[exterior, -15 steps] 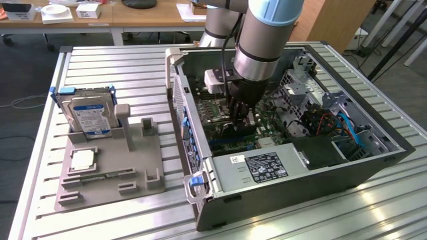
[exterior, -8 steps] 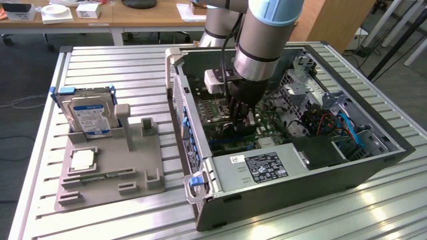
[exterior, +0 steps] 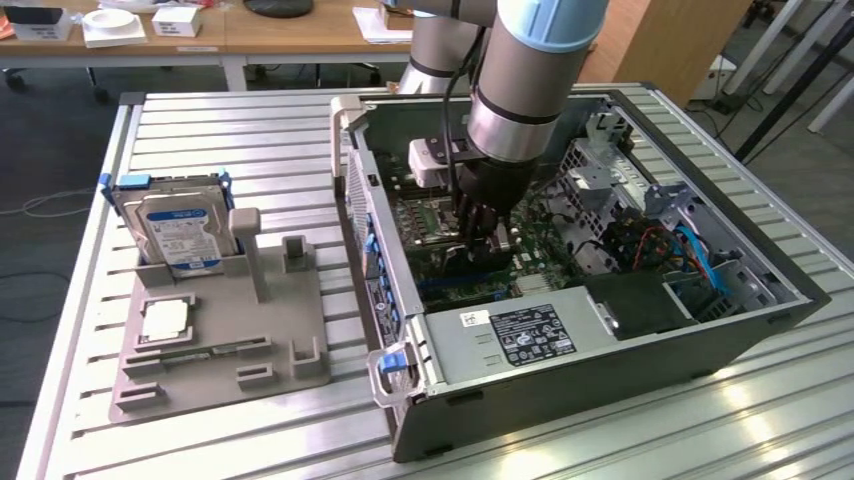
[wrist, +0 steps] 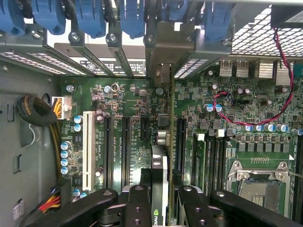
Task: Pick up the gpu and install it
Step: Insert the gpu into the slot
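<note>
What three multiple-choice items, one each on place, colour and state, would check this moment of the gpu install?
1. Where is the hard drive?
A. standing in the grey holder beside the computer case
B. inside the case
C. on top of the case

2. What colour are the clips above the card slots?
A. red
B. blue
C. yellow

3. What is the state of the end effector?
A. open and empty
B. shut on the gpu over the motherboard
C. shut on the hard drive

Answers:
1 A: the drive stands upright in the holder, on the exterior view's left of the case.
2 B: the row of clips is plainly blue.
3 B: the fingers clamp the card, seen edge-on, above the slots.
</note>
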Robot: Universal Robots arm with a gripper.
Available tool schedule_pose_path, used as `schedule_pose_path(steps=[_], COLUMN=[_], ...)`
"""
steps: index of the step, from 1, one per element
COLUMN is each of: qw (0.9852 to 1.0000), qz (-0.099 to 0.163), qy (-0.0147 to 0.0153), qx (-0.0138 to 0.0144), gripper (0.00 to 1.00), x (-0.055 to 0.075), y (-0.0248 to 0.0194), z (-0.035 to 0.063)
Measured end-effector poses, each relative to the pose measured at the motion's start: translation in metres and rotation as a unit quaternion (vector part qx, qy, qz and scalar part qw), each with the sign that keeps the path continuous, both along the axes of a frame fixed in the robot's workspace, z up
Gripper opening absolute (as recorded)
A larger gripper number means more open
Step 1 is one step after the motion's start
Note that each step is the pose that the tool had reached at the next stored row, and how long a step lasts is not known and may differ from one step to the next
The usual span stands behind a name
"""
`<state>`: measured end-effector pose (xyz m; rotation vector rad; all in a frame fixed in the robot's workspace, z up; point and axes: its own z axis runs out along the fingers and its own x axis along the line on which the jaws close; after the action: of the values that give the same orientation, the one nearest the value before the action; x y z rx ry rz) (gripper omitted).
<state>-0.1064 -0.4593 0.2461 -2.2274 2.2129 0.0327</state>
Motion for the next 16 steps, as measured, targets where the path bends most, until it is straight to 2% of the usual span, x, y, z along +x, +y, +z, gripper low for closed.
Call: schedule_pose_path(steps=[11, 16], qw=[1.0000, 1.0000], qz=[0.000, 0.000], qy=[0.0000, 0.0000], qx=[0.0009, 0.0035], gripper=[0.27, 0.27], x=[-0.0001, -0.0001], y=[-0.0001, -0.0011], z=[-0.0001, -0.0001])
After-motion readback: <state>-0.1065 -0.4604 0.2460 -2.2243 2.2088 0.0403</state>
